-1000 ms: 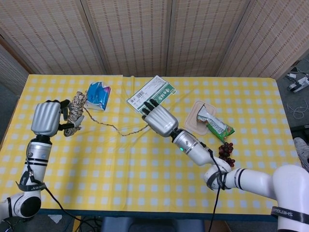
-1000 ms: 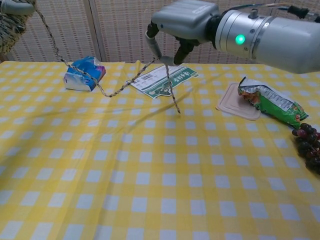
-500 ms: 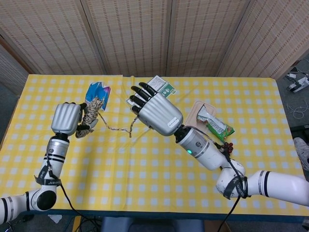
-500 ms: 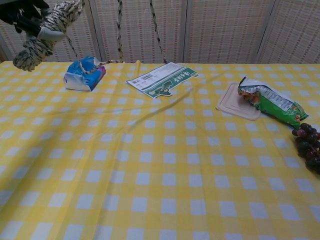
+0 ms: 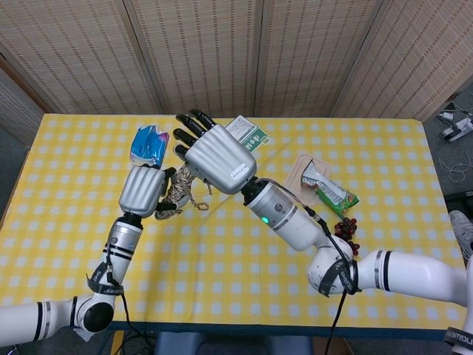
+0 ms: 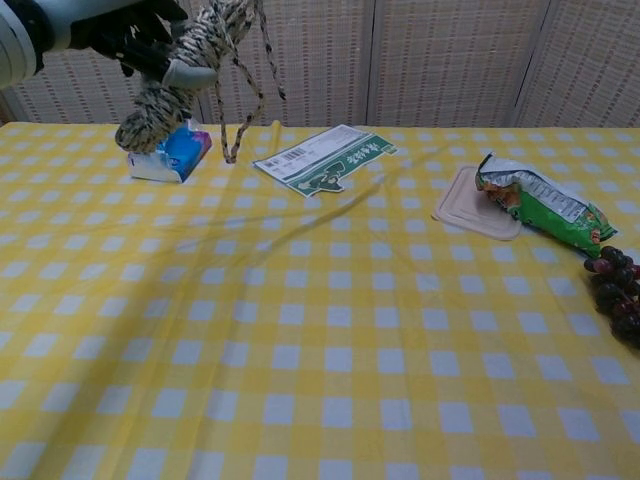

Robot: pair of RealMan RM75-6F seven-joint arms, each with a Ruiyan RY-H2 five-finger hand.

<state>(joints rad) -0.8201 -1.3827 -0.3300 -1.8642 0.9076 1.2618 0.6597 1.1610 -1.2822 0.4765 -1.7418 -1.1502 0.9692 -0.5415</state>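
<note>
My left hand (image 5: 143, 191) grips a wound bundle of speckled rope (image 5: 177, 194), raised well above the yellow checked table (image 5: 244, 251). In the chest view the left hand (image 6: 150, 45) and the rope bundle (image 6: 165, 85) sit at the top left. Loose strands climb out of the top of that view, and one end dangles high above the table. My right hand (image 5: 214, 154) hovers directly over the bundle with its fingers spread. The strands hang from its hidden underside. The chest view does not show the right hand.
A blue tissue pack (image 6: 170, 150) and a flat green-and-white carton (image 6: 325, 160) lie at the back of the table. To the right are a beige lid (image 6: 465, 218), a green snack bag (image 6: 540, 205) and dark grapes (image 6: 618, 290).
My left hand has carried the bundle right, toward the middle. The right hand has risen and moved left over it. The rope has stayed off the table and the span between hands has shortened.
</note>
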